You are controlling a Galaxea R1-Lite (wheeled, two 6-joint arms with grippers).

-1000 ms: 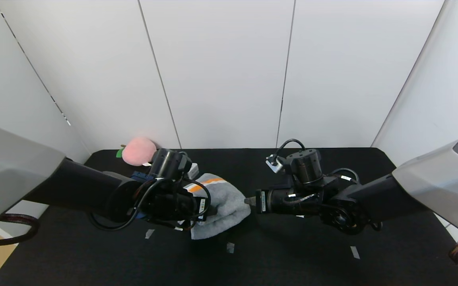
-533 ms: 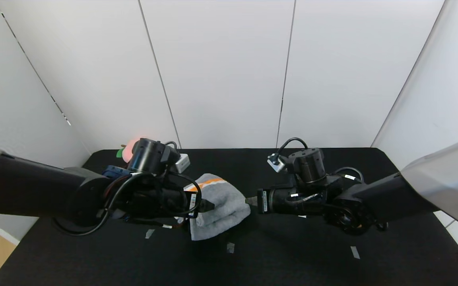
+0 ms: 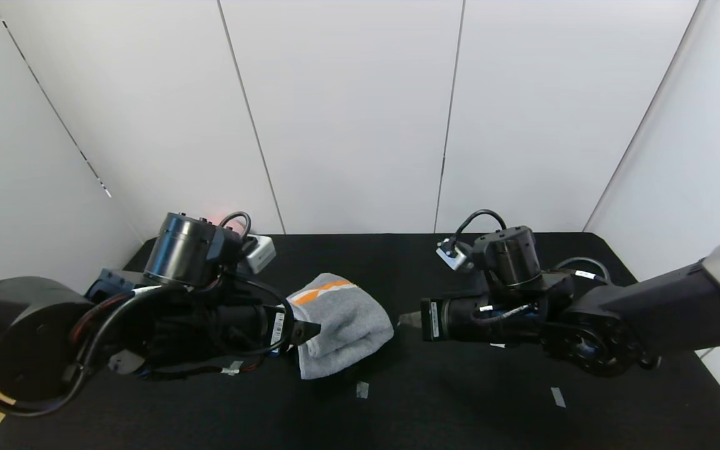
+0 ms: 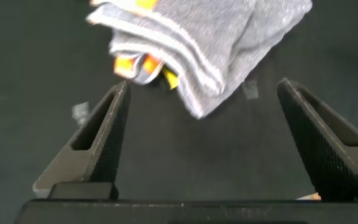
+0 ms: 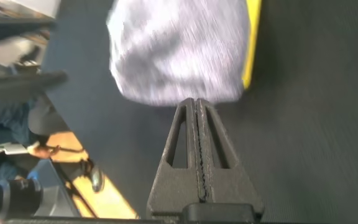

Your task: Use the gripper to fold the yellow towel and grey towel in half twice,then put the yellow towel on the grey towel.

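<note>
Lighting: bright, even, diffuse; white wall panels [image 3: 347, 112] evenly lit, without glare. Source not visible.
Shadows: soft and faint on the black tabletop [image 3: 460, 406], which stays dark and shows little detail.
Distortion: head view shows the panel seams straight, slanting with perspective.
Focus: head view sharp. Left wrist view blurs the grey towel [image 4: 210, 37]; near fingers [image 4: 98, 143] crisper. Right wrist view smears the grey towel; yellow towel [image 5: 251, 43] edge soft.

No readable text anywhere. White stickers [image 3: 277, 325] on left arm and label [image 3: 433, 310] on right arm carry print, too small to read. Towel's orange marks: pattern, not lettering.
</note>
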